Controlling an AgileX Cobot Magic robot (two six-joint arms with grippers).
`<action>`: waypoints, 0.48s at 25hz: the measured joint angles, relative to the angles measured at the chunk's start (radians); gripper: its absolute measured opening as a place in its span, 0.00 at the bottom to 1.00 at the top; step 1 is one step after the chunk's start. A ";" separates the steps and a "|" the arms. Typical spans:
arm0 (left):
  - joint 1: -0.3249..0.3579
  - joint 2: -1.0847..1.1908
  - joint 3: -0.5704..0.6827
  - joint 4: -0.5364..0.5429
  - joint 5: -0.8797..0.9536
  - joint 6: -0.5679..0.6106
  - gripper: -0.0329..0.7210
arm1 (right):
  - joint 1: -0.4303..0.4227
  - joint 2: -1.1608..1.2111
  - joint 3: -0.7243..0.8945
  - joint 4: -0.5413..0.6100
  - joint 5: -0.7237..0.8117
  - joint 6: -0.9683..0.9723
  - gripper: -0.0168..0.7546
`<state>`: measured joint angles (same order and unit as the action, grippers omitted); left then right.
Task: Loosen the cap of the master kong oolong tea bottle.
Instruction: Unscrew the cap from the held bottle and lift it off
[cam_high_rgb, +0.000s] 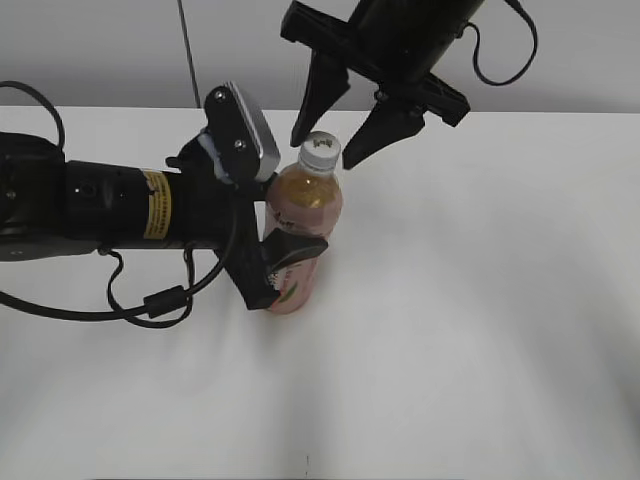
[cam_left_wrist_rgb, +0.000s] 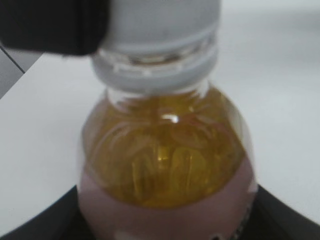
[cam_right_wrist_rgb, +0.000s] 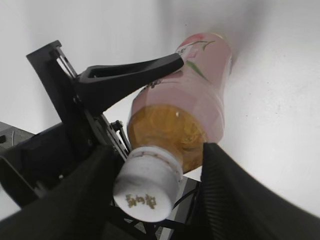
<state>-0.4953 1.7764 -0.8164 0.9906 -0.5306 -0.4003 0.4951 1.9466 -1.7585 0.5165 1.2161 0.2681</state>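
Observation:
The master kong oolong tea bottle (cam_high_rgb: 305, 215) stands on the white table, amber tea above a pink label. My left gripper (cam_high_rgb: 285, 235) is shut on its labelled body from the left. The bottle fills the left wrist view (cam_left_wrist_rgb: 167, 160), with my left gripper's jaws (cam_left_wrist_rgb: 165, 235) at its sides. The white cap (cam_high_rgb: 321, 150) is on the neck. My right gripper (cam_high_rgb: 326, 150) comes down from above, open, one finger on each side of the cap. In the right wrist view the cap (cam_right_wrist_rgb: 147, 182) sits between my right gripper's fingers (cam_right_wrist_rgb: 160, 200), with a gap on the right side; the bottle (cam_right_wrist_rgb: 195, 100) lies beyond.
The white table (cam_high_rgb: 480, 300) spreads around the bottle. The left arm's black body and cables (cam_high_rgb: 100, 210) lie across the table's left side. A grey wall (cam_high_rgb: 100, 50) runs behind the table.

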 joint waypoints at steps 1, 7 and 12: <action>-0.001 0.000 0.000 0.001 0.000 0.000 0.62 | 0.000 0.001 0.000 0.000 0.000 0.000 0.56; -0.002 0.000 0.000 0.004 0.000 0.001 0.62 | 0.003 0.001 -0.001 0.012 0.000 -0.016 0.45; -0.002 0.000 0.000 0.004 0.000 0.001 0.62 | 0.003 0.001 -0.001 0.011 0.000 -0.051 0.43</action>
<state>-0.4971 1.7764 -0.8164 0.9947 -0.5306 -0.3992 0.4980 1.9478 -1.7595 0.5272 1.2161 0.2171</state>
